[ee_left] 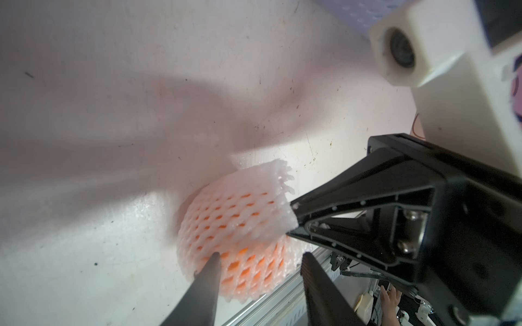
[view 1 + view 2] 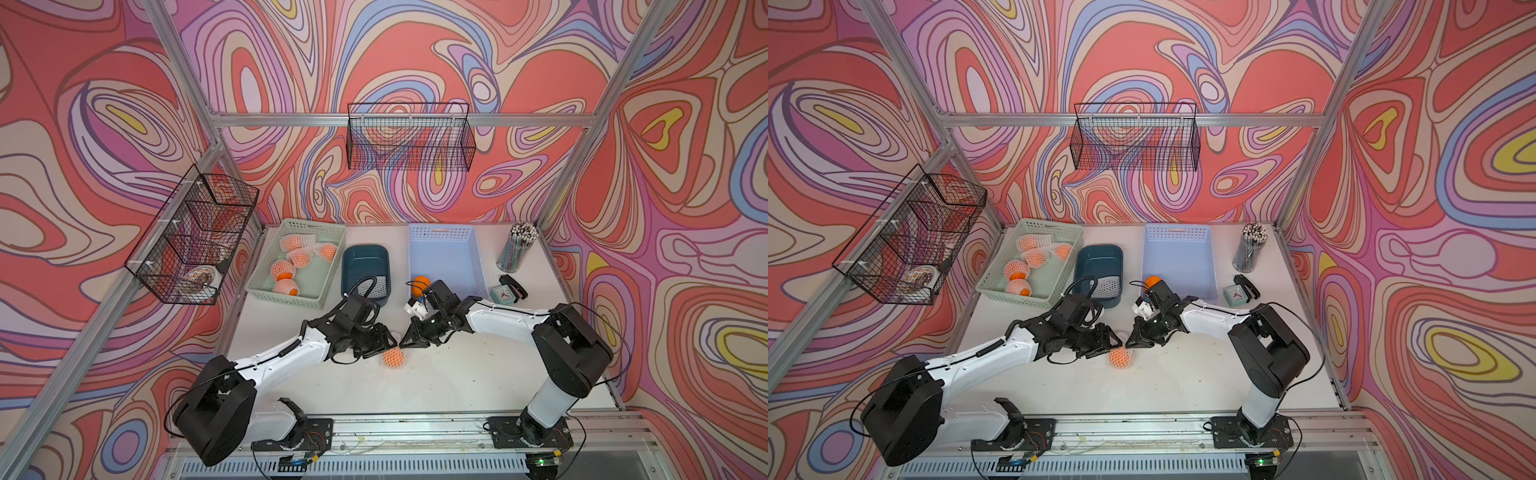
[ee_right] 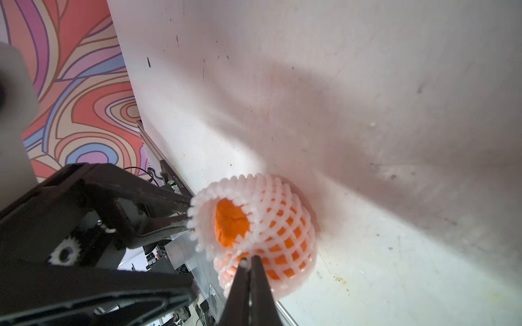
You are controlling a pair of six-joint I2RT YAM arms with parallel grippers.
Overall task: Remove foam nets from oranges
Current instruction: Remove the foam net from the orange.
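Nearest the front rail [image 2: 415,428], left arm [image 2: 266,359] and right arm [image 2: 511,318] reach inward so that their grippers meet tip to tip over one netted orange [image 3: 231,223]. It lies on the bench [image 2: 457,374], well apart from the trays.

Right gripper [image 3: 249,261]: fingers together, pinching the net [image 3: 282,197] at the rim of its open mouth. Left gripper [image 1: 260,255]: fingers apart, astride the same net at another part of that mouth; no clamp on it is evident. The opposed holds probably serve to stretch the mouth and draw the sleeve off the fruit. Nothing lies between grippers and net.

Beyond, a green tray [image 2: 286,296] holds further netted oranges [image 2: 282,269]. A teal tub [image 2: 365,253] holds one empty net [image 2: 376,286]. A blue tray [image 2: 446,249] has a bare orange [image 2: 420,281] at its near corner. Both wrists overhang tub and blue tray, partly hiding them.

Farther: pencil cup [image 2: 517,249], clock [image 2: 500,294], and two wire baskets [image 2: 409,137] on the walls.
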